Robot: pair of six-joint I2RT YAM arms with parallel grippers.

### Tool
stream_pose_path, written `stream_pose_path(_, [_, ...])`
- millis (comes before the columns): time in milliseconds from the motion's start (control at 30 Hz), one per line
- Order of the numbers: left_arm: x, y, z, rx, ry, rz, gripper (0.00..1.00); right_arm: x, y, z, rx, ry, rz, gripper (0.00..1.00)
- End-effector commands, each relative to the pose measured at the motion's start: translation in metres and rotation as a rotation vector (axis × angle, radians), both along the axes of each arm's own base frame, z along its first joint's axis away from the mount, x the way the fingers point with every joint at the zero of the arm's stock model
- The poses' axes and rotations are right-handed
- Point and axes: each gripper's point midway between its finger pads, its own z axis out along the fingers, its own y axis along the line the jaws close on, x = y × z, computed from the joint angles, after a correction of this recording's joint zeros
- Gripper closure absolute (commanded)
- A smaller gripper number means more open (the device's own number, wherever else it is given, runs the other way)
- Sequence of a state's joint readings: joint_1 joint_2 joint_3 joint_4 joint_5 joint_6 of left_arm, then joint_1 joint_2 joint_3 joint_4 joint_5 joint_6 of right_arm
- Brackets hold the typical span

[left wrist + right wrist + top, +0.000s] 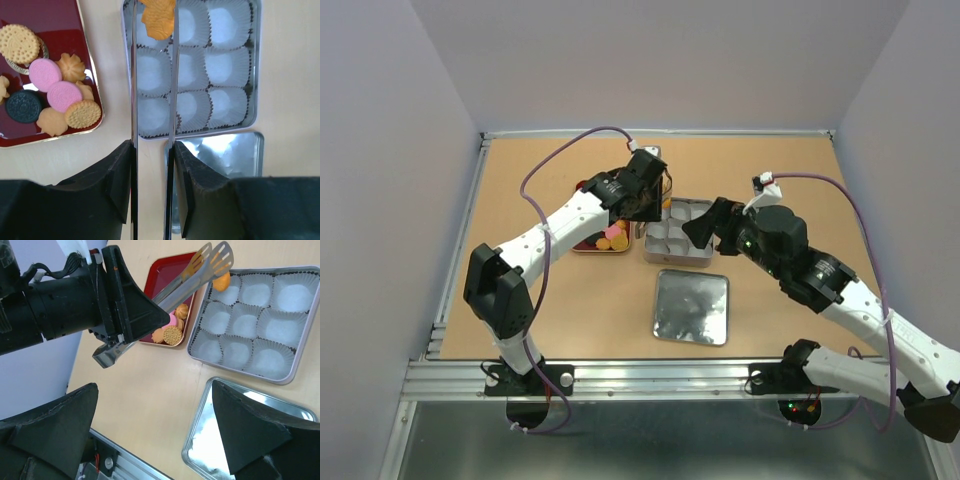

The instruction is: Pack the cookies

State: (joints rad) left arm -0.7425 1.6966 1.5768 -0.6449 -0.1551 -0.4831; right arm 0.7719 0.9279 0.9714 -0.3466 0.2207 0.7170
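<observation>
One orange cookie is pinched in tongs over a tin of nine paper cups.
The left end effector is clamped on the tongs; their long axis runs bottom to top of the left wrist frame, tips at the tin's upper-left cup; the red tray, upper left, holds the other cookies, two pink, one dark, the rest orange or tan; the right end effector hangs spread and empty above one lid on the surface.
</observation>
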Motion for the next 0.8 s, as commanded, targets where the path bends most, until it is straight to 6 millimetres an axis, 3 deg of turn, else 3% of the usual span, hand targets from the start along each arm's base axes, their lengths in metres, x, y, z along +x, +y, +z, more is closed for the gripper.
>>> stream_pose_path(0, [0.014,-0.009,0.025,-0.073,-0.113,0.027,0.58,0.0,-0.012,0.002,-0.022,-0.009,-0.035,0.0])
stream_pose_path(533, [0.015,-0.007,-0.006,-0.026,-0.113,0.048,0.56,-0.002,-0.011,-0.008,-0.038,0.016,-0.027,0.0])
stream_pose_path(767, [0.014,-0.005,-0.013,-0.014,-0.111,0.052,0.5,-0.002,-0.011,-0.011,-0.043,0.024,-0.028,0.0])
